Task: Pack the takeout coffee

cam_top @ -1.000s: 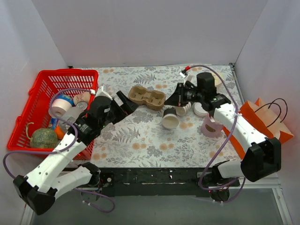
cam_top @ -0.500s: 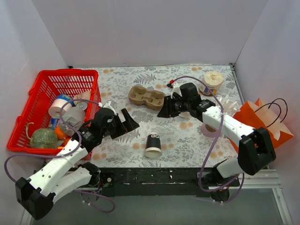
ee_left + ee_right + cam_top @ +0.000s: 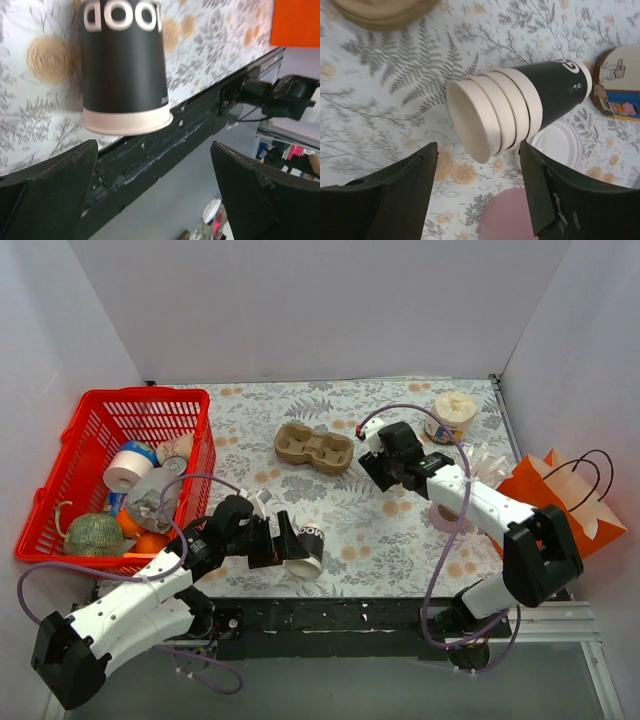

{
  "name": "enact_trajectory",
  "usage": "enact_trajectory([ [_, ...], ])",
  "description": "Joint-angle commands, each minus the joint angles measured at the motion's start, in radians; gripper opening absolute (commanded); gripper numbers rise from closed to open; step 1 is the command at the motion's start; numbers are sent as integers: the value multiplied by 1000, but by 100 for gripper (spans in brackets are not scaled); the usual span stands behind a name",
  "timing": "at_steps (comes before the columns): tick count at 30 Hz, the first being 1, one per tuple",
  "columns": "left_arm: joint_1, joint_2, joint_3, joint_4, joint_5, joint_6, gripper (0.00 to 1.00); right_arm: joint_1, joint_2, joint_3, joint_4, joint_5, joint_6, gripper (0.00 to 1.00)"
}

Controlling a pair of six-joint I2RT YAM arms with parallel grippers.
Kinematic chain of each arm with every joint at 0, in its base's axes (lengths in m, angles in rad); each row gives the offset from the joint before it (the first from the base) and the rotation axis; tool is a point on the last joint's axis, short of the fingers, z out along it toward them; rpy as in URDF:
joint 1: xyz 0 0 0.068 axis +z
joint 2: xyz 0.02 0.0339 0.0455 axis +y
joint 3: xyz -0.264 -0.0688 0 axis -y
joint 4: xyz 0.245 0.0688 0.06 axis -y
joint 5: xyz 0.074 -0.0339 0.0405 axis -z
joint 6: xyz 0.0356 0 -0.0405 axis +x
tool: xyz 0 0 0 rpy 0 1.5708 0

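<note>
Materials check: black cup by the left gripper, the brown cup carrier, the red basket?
Black cup: looks like paper, with a matte printed wall and a rolled cream rim.
Cup carrier: moulded pulp by the look, dull brown with soft rounded wells.
Red basket: likely plastic, slightly glossy, with open lattice walls.

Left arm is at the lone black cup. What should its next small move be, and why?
Probably ease the left gripper forward, then close: its fingers are open and the black cup, rim facing them, sits just beyond their tips near the table's front edge.
</note>
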Motion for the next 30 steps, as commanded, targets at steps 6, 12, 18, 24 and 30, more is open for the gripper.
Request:
enact_trajectory([
  [6, -84, -7, -62, -42, -90, -119, 98, 4, 232, 89, 42, 377, -155, 72],
  [12, -102, 81, -39, -45, -170, -129, 98, 6, 300, 100, 149, 543, -169, 50],
  [18, -115, 122, -25, -46, -235, -154, 98, 15, 225, 116, 128, 558, -60, 14],
  [24, -116, 87, -16, -49, -285, -178, 98, 12, 125, 273, -201, 393, 294, 11],
  [30, -118, 113, 41, -87, -408, -211, 98, -80, 134, 452, -472, 60, 541, 4],
])
